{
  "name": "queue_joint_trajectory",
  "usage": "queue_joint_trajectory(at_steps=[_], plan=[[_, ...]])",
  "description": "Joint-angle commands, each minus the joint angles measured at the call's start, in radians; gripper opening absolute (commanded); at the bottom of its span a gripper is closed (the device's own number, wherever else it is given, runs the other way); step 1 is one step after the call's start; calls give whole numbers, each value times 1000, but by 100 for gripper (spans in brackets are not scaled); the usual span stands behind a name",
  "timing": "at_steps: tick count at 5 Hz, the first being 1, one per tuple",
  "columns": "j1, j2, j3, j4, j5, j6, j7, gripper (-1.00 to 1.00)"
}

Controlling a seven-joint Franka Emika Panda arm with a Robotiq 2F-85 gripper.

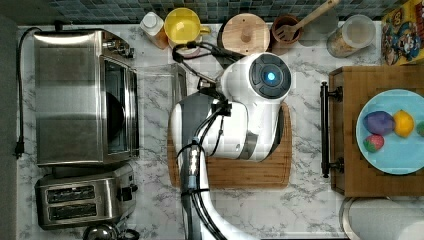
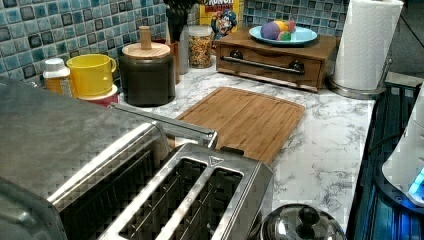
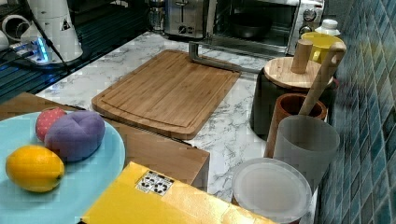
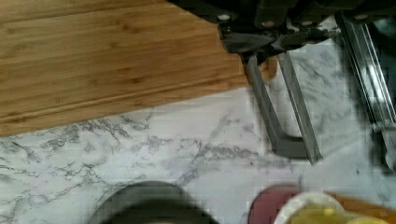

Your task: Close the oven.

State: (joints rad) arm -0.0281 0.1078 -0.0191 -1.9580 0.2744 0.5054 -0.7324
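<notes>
The oven (image 1: 70, 95) stands at the top view's left, a brushed steel box with its black cord (image 1: 21, 90) down its outer side. Its glass door (image 1: 155, 92) lies folded down flat on the marble, and the long bar handle (image 1: 178, 85) rests by the cutting board's edge. The same handle (image 3: 212, 60) lies low in front of the open cavity (image 3: 254, 25) in the right view. In the wrist view my gripper (image 4: 275, 44) hangs over the handle (image 4: 266, 107), apart from it. The arm (image 1: 250, 110) covers the board in the top view.
A two-slot toaster (image 1: 82, 195) sits beside the oven. The bamboo cutting board (image 3: 168, 88) lies mid-counter. A dark canister with a wooden lid (image 1: 245, 32), a yellow mug (image 1: 182, 25) and jars line the back wall. A wooden drawer box (image 1: 350, 130) carries a plate of fruit.
</notes>
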Motion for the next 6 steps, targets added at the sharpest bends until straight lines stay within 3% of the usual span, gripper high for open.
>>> queue_joint_trajectory(at_steps=[1, 2, 4, 6], plan=[[-78, 15, -9, -94, 281, 9, -378, -100], [-83, 69, -3, -81, 350, -17, -490, -100], [-67, 190, 18, -99, 443, 101, -664, -100], [-103, 257, 54, -85, 625, 159, -811, -100]])
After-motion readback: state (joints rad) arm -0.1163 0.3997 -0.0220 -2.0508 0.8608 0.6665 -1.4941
